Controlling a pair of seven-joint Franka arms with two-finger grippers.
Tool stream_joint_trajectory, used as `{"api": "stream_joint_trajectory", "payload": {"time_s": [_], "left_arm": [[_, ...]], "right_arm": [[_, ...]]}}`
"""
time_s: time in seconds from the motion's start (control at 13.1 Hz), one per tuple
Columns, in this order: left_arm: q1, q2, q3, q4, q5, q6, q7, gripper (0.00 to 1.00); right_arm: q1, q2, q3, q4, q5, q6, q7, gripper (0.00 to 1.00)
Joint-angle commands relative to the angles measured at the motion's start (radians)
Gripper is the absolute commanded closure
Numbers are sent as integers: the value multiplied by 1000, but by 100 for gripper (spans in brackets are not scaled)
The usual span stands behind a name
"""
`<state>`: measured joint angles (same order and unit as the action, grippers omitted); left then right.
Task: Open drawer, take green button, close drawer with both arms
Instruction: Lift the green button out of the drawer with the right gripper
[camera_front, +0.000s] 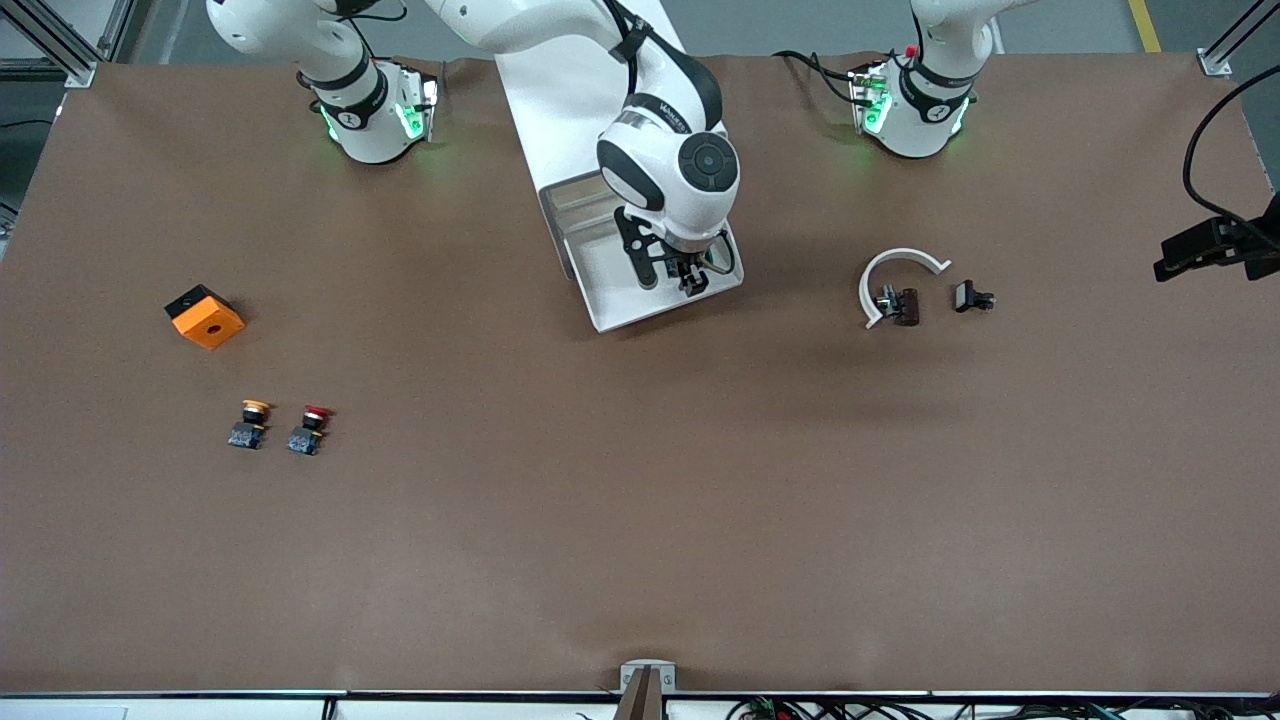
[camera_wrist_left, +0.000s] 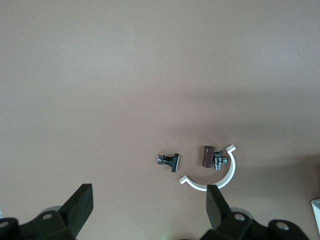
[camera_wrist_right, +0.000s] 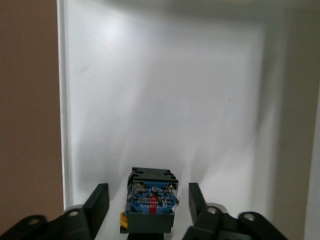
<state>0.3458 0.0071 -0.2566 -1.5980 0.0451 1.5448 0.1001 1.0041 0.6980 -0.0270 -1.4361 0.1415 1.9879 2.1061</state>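
My right end effector (camera_front: 690, 283) is down inside the pulled-out drawer (camera_front: 612, 300), upper middle of the front view. Its fingers are spread apart with the button (camera_wrist_right: 151, 200) sitting on the drawer floor between them, neither finger touching it; can't make out the cap colour. My left end effector (camera_wrist_left: 147, 200) hangs wide open and empty over the tabletop (camera_front: 640, 500), near a white curved clip (camera_wrist_left: 220, 177)

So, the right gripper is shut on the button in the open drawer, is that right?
Not quite. The right gripper is open, its fingers either side of the button in the open drawer with gaps showing; the right wrist view shows it.
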Motion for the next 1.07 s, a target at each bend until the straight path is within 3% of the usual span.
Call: {"api": "stream_joint_trajectory", "payload": {"time_s": [0.0, 0.15, 0.23, 0.46, 0.68, 0.99], "left_arm": [[10, -74, -13, -63, -4, 34, 15, 0], [-20, -78, -12, -57, -2, 32, 6, 0], [-53, -75, -3, -57, -2, 32, 3, 0], [-77, -67, 2, -53, 1, 32, 1, 0], [-233, -67, 155, -42, 1, 31, 0, 0], [-335, -43, 220, -24, 5, 28, 0, 0]], "right_arm": [[10, 20, -8, 25, 29, 0, -29, 55], [10, 20, -8, 25, 29, -1, -29, 95], [10, 20, -8, 26, 29, -1, -29, 100], [-4, 12, -8, 55, 29, -12, -61, 100], [-60, 0, -7, 155, 29, -107, -165, 100], [-159, -15, -7, 258, 27, -320, -444, 100]]}}
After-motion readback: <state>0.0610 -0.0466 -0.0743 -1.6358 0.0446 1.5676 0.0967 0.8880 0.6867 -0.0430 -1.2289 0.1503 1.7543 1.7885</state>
